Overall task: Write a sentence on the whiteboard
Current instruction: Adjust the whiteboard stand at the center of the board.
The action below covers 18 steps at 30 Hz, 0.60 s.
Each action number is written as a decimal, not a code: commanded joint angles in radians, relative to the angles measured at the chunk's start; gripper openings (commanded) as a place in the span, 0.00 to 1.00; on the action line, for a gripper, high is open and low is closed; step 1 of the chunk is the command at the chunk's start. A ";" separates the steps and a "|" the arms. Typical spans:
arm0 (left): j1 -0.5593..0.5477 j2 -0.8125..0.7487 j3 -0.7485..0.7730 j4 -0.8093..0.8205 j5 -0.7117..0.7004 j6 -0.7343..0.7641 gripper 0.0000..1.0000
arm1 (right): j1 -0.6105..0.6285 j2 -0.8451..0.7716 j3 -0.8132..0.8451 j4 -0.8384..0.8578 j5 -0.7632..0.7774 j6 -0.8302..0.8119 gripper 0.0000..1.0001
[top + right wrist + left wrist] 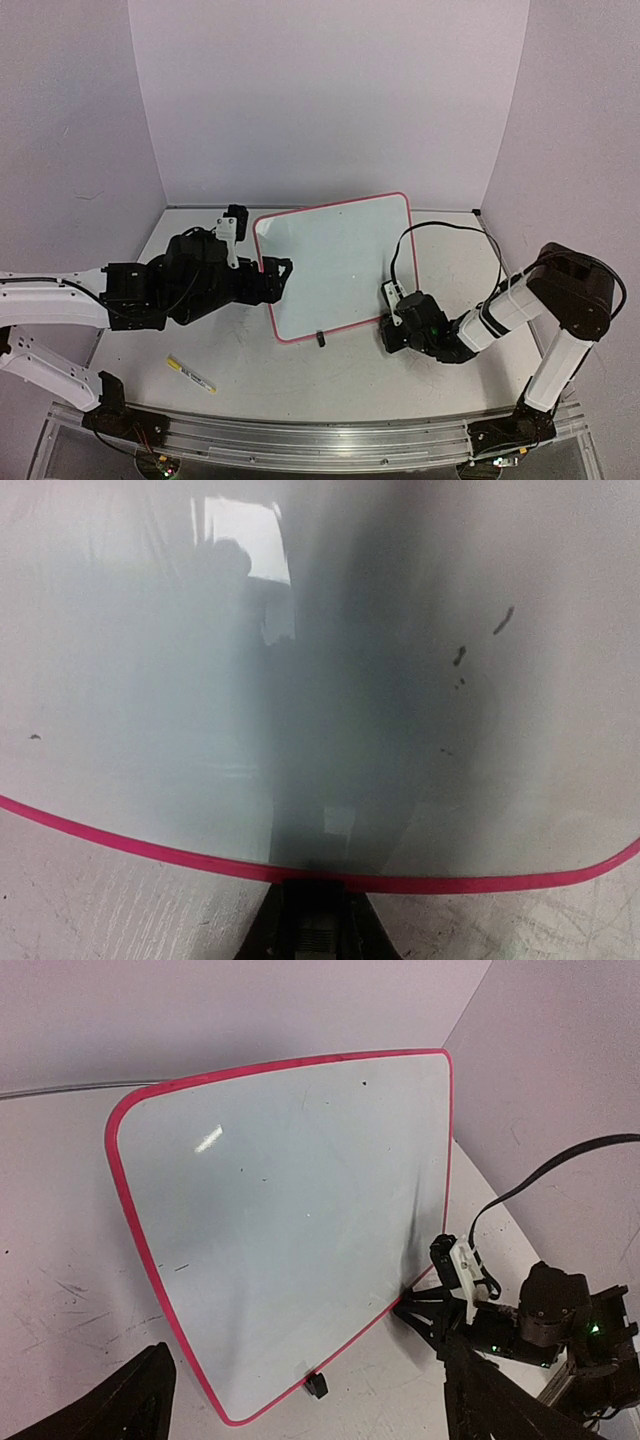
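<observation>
Pincers: left pincer (pixel 280 269) wide and empty; right pincer (pixel 388 328) closed tight.
Contact: left tips just beside rim of board (pixel 335 265); right tips at its front rim, pinching it or not I cannot tell.
Board: between both pincers, face blank but for specks.
Pen (pixel 190 374): on table (pixel 330 385), in front of left pincer, well apart, unheld.
Progress: nothing written; fetching pen and whole sentence remain, I judge.
</observation>
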 commanded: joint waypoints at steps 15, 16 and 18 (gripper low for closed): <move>0.015 -0.070 0.019 -0.231 0.147 -0.147 0.93 | 0.107 -0.310 0.000 -0.219 0.122 0.126 0.74; 0.018 -0.088 -0.007 -0.252 0.155 -0.192 0.93 | 0.117 -0.331 -0.005 -0.239 0.129 0.143 0.76; 0.047 -0.119 -0.059 -0.290 0.194 -0.262 0.93 | 0.126 -0.390 -0.025 -0.268 0.133 0.170 0.77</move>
